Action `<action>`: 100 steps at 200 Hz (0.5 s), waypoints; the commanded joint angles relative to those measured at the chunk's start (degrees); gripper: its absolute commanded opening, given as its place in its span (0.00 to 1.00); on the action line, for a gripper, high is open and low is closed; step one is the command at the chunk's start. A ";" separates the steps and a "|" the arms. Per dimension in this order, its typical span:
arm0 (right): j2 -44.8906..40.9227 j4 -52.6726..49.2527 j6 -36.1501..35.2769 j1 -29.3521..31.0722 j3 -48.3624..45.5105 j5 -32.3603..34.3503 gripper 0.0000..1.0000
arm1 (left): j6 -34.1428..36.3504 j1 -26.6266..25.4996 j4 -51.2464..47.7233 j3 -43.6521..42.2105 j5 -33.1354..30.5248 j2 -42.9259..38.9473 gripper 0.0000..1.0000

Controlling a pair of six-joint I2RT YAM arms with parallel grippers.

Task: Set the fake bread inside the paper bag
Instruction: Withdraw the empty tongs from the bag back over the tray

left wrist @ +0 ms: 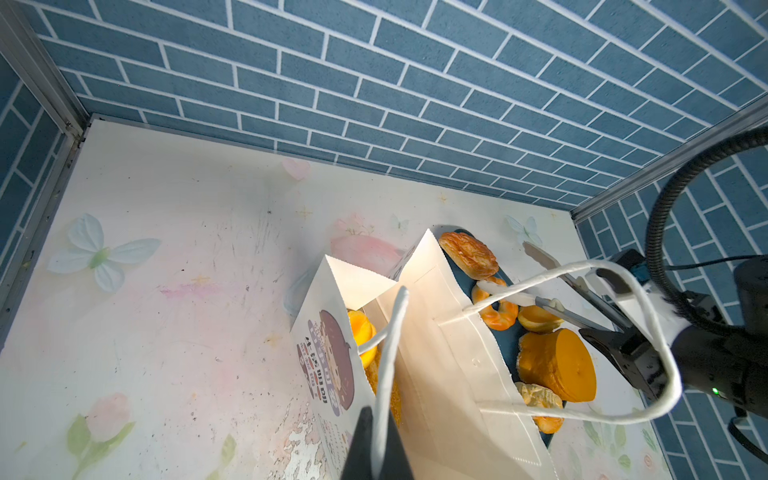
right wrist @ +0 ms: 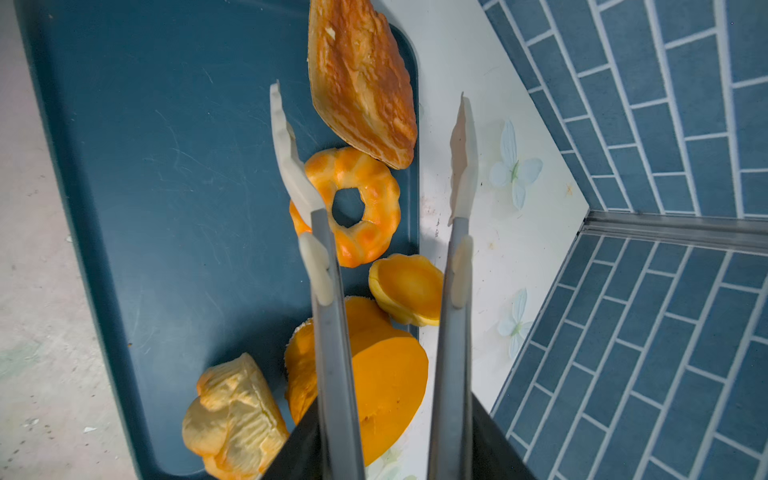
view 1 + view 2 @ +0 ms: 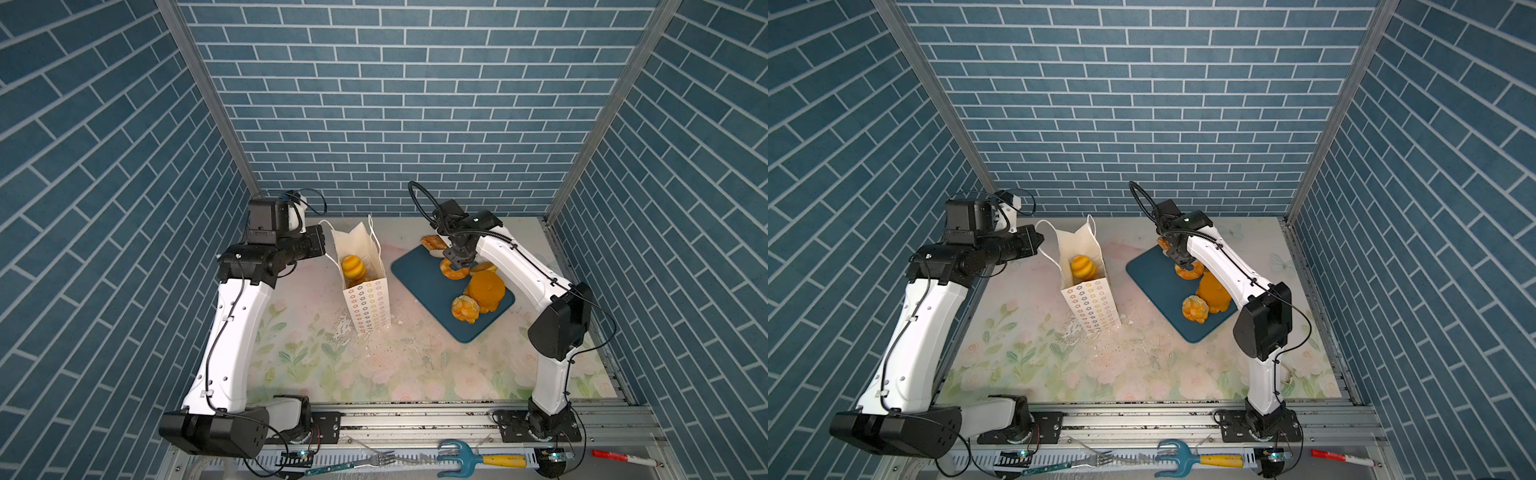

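Nearest the camera, a knotted bun point(image 3: 465, 308) and a thick round cake point(image 3: 486, 289) are lying side by side on the blue tray point(image 3: 419, 286). To their left the paper bag point(image 3: 368, 301) is standing upright and open on the floral table point(image 3: 311, 353), holding a striped bun point(image 3: 353, 266). The left gripper point(image 1: 376, 440) is pinching the bag's cord handle point(image 1: 392, 332) between closed jaws. Farther back, the right gripper point(image 2: 370, 95) is hovering over the ring doughnut point(image 2: 347, 203) with its jaws moderately apart, gripping nothing. Beyond it, an oval loaf point(image 2: 361, 79) is resting at the tray's far end.
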 commanded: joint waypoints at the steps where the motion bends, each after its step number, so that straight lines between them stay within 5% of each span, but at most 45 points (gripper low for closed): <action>1: 1.60 3.65 -5.13 -0.67 3.51 3.62 0.48 | 0.54 0.32 -0.73 -1.09 -1.06 -0.32 0.05; 100: 4.72 4.70 -5.73 -1.46 4.63 1.30 0.52 | 0.36 0.32 -1.08 -0.98 -1.59 0.35 0.04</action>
